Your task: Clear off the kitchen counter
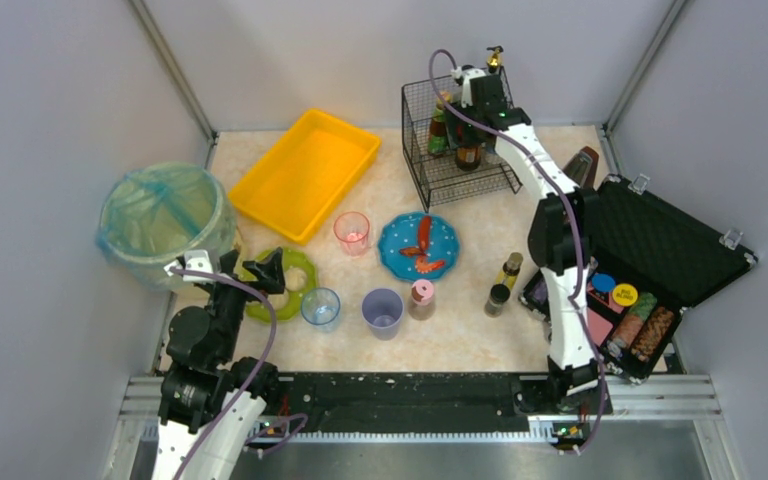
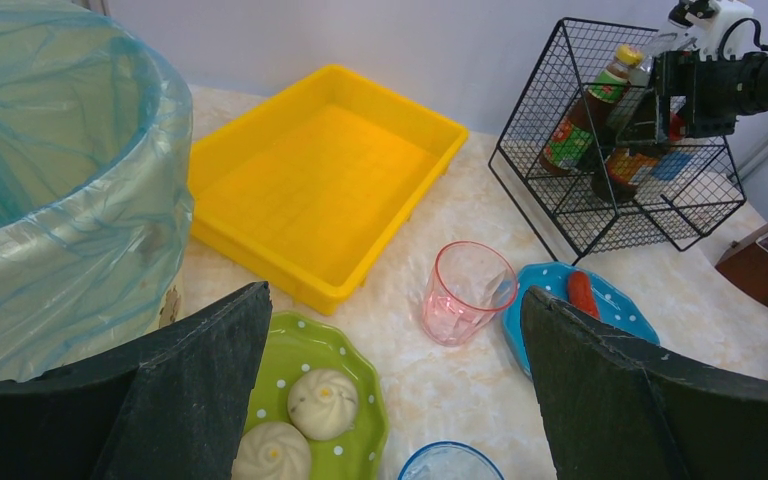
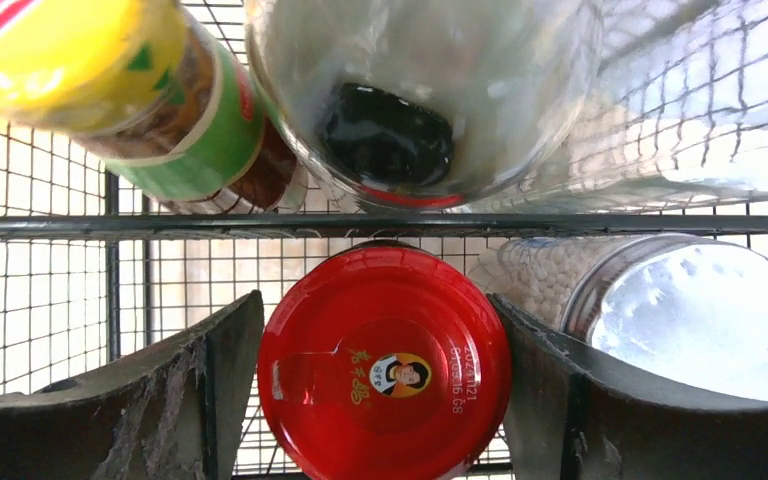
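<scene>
Mottled cream kitchen counter (image 1: pixel 460 330), yellow tray (image 1: pixel 305 172)

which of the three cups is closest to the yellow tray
The pink cup, standing just off the yellow tray's near corner. The blue cup and the purple cup stand further forward, toward the arms.

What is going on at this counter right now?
Two robot arms are working at the kitchen counter. The right gripper is inside the wire rack at the back. Its fingers sit either side of a red-lidded jar among other bottles, and it is unclear whether it is squeezing the jar. The left gripper hangs wide open over the green plate of buns, holding nothing. Cups, a blue plate and small bottles sit on the counter.
</scene>
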Tool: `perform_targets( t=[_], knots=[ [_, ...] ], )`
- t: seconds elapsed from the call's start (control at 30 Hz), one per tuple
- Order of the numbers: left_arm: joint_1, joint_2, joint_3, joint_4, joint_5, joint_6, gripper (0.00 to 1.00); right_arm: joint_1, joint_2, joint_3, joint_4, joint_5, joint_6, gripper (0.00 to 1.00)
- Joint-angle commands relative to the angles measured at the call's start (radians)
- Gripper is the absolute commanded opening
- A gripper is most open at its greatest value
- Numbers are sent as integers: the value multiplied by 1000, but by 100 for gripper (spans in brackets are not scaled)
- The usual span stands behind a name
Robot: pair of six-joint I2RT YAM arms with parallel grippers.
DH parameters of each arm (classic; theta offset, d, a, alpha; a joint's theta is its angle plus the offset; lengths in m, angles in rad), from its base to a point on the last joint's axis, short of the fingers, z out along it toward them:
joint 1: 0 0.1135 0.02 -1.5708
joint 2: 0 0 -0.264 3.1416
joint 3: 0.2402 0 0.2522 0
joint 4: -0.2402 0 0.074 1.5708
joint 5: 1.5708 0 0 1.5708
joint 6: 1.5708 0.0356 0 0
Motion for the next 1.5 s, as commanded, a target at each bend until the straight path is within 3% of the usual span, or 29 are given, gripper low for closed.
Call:
perform_targets(
  t=[0.0,0.37,0.97,1.23,1.47],
  knots=[
    [1,-19,4,28,-7,5,99,-3,-142,-37,75,-44,36,80],
    [2,-51,7,30,-1,1,99,-4,-392,-265,71,-109,98,86],
    [1,-74,6,30,4,-4,99,-4,-1003,-900,129,-98,208,88],
    [1,-62,7,33,13,-5,99,-3,-1167,-1084,-26,-106,261,88],
    [1,-51,7,33,16,-5,99,0,-1203,-1157,-169,-109,302,88]
  ],
)
